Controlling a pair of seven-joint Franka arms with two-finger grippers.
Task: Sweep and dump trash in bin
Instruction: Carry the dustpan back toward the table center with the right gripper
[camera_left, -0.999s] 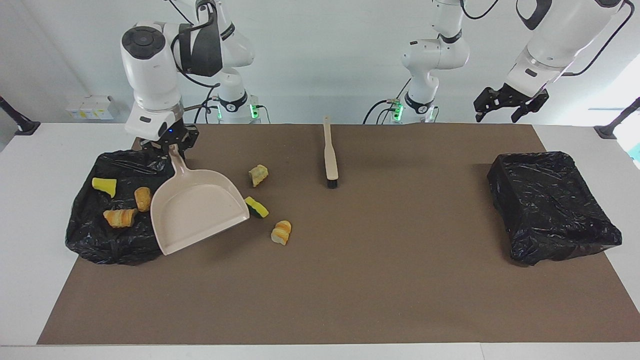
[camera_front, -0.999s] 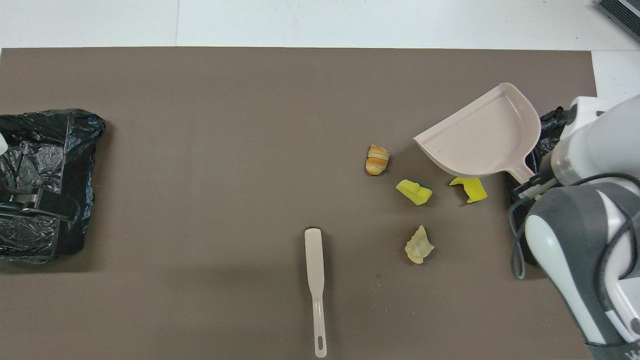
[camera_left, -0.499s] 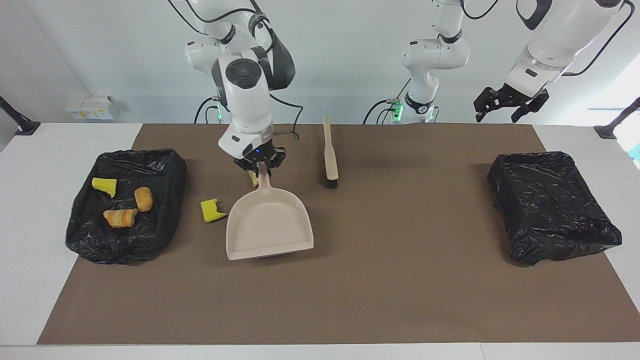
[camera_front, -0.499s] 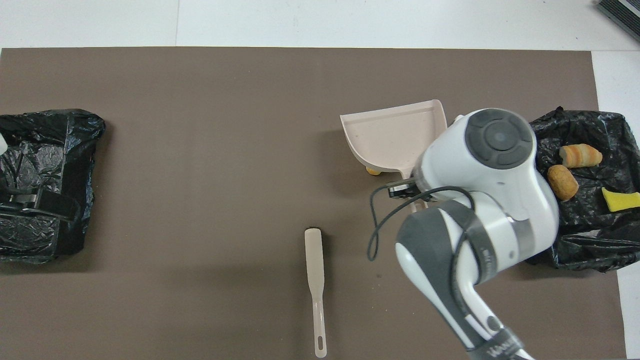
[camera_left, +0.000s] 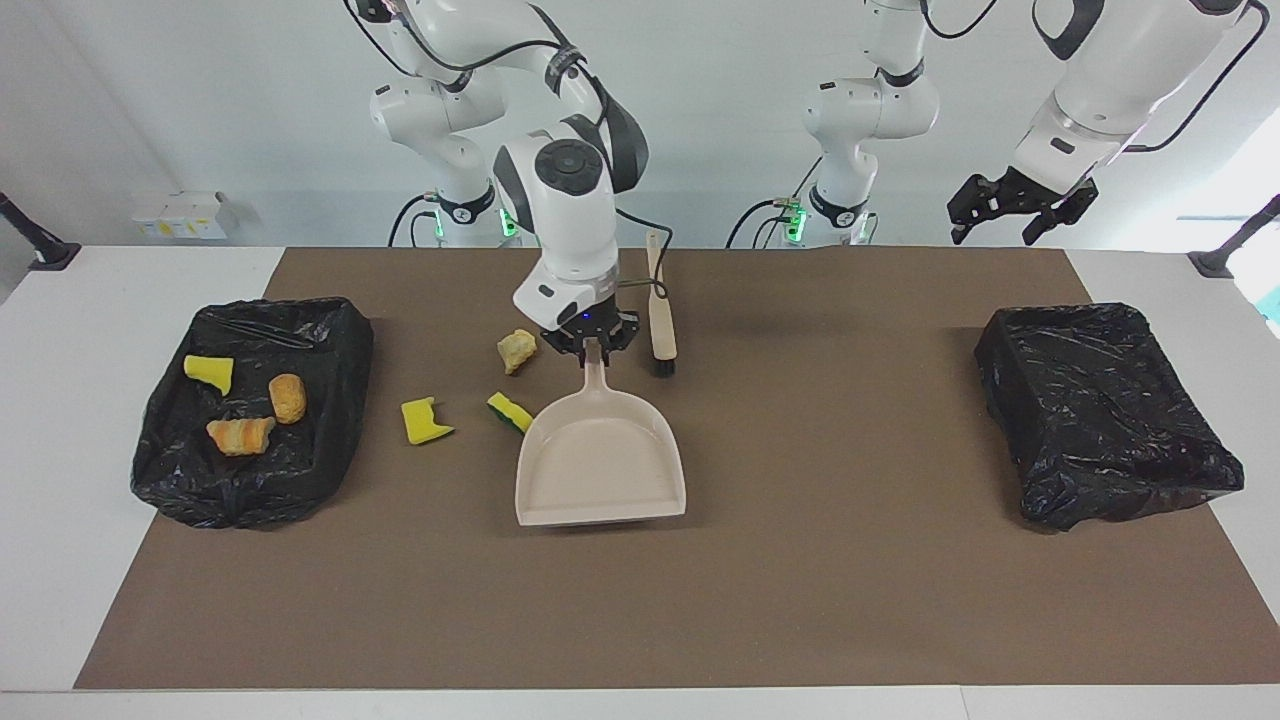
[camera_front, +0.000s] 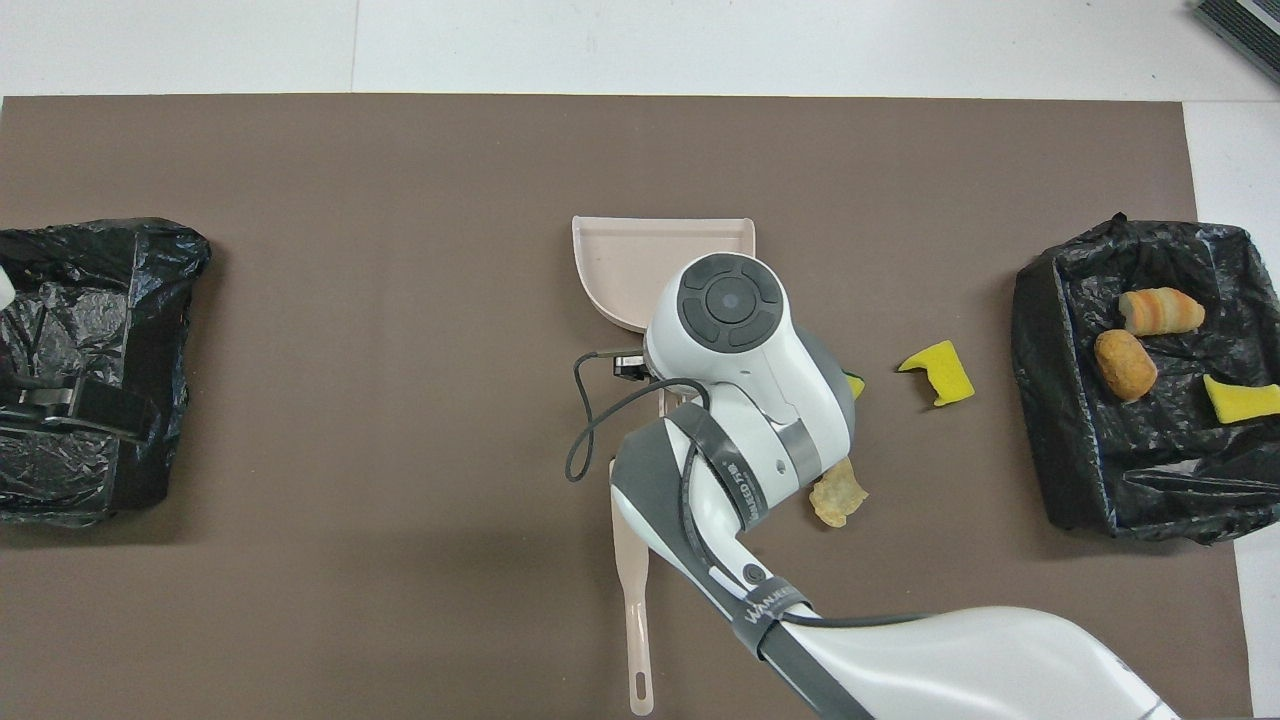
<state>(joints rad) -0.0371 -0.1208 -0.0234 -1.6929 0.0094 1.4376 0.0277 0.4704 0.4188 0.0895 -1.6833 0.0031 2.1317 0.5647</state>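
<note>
altogether three scraps (camera_left: 240, 400) in one bin (camera_left: 170, 480), four scraps (camera_left: 428, 421) on the mat (camera_left: 800, 600).

The right arm (camera_front: 760, 450) has small white letters on its dark grey band, and more white letters on a dark ring lower down. They are too small and tilted to read for sure. No other words, numbers or signs can be read.
</note>
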